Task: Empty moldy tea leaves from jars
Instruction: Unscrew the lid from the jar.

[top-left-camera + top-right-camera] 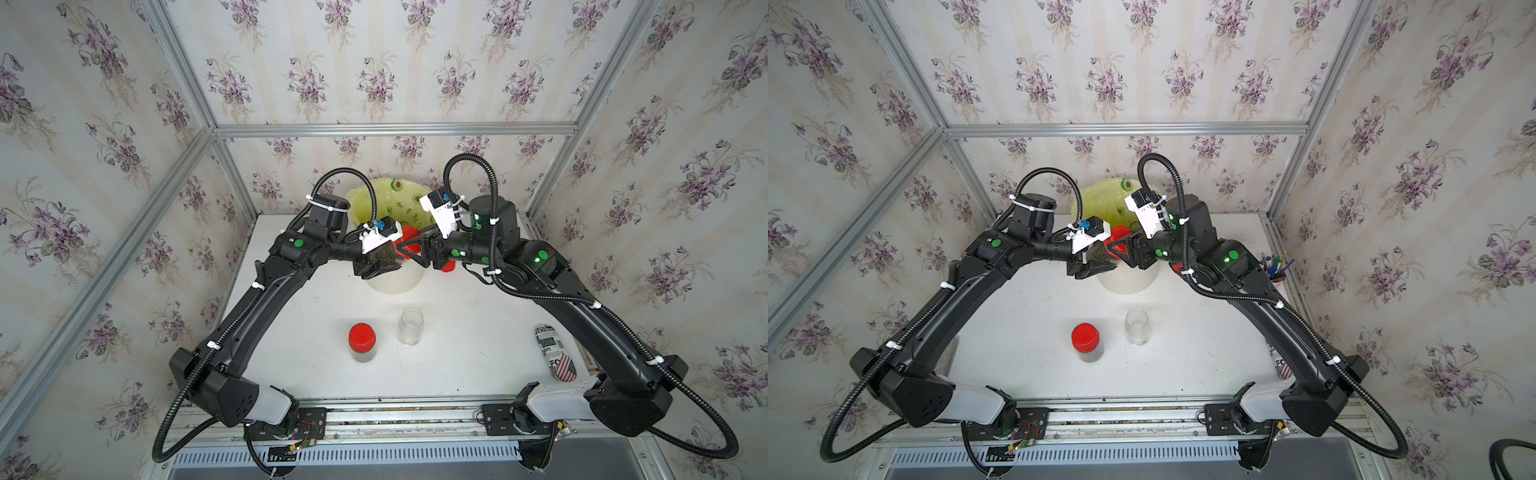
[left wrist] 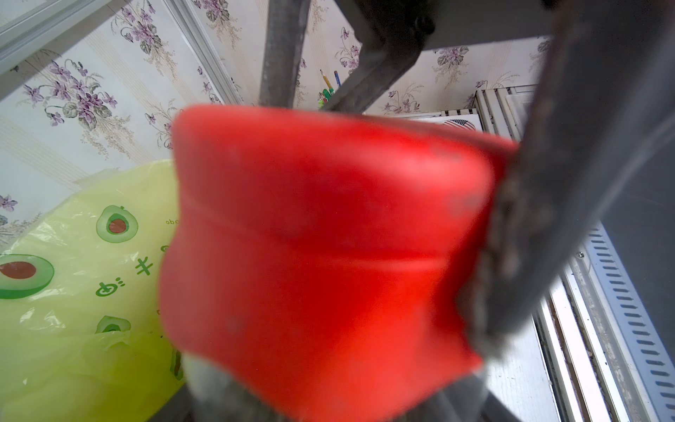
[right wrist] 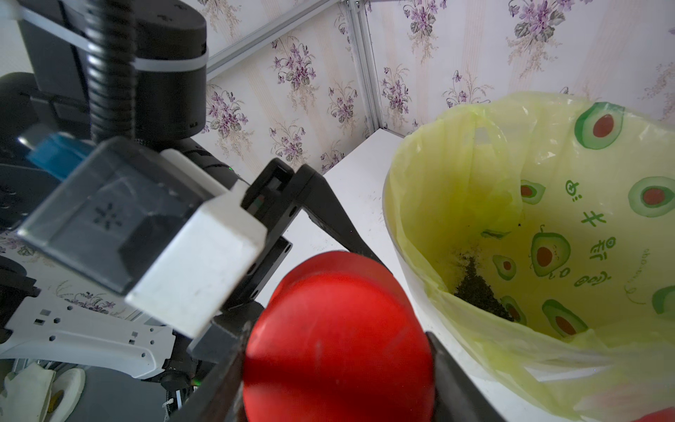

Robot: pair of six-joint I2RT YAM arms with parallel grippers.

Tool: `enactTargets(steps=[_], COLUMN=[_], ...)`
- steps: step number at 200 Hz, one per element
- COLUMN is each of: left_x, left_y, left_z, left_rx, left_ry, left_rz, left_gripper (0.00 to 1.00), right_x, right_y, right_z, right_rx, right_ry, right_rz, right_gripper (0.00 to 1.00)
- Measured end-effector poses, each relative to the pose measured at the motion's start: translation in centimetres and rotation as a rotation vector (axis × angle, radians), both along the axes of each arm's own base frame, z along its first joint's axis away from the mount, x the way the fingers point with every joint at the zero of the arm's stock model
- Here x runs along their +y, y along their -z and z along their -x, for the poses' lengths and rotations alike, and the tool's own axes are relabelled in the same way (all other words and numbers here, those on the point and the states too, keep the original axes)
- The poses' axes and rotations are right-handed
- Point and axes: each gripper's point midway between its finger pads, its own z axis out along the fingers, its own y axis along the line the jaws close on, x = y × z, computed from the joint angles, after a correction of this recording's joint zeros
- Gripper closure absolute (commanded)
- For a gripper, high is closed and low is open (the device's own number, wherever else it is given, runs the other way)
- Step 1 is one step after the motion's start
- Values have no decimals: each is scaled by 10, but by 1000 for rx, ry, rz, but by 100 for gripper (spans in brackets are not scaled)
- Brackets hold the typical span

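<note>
Left gripper [image 1: 379,267] is clamped tight on the small clear cylindrical jar [image 1: 390,261] of dark moldy tea leaves [image 1: 1100,254], just beside the cream bag-lined bin [image 1: 395,286]; its round red screw cap [image 3: 339,339] is pinched by the right gripper [image 1: 405,251], presumably for unscrewing.

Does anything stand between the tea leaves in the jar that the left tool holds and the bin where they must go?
Yes. The red cap is still on the jar, with the right tool flanking it. The bin stands open, and nothing visible covers its mouth.
</note>
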Motion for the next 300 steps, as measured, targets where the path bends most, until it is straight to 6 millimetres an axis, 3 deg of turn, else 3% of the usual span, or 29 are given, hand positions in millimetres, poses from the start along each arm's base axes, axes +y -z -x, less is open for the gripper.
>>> enactTargets(steps=[126,206,223,300], left_x=[-2,-2,-1,-2], left_y=[0,-1,2,3], left_z=[4,5,6,8], left_rx=[0,12,24,32], left_ry=[23,26,25,30], left_rz=[5,15,8,7], left_gripper=[26,26,26,26], right_x=[-2,-1,-1,-9], right_y=[-2,-1,3,4], right_z=[9,5,7,20], right_rx=[-291,-400,-402,-398], right_ry=[-322,-586,-615,-607], right_rz=[123,216,229,217], right_gripper=[58,52,48,11])
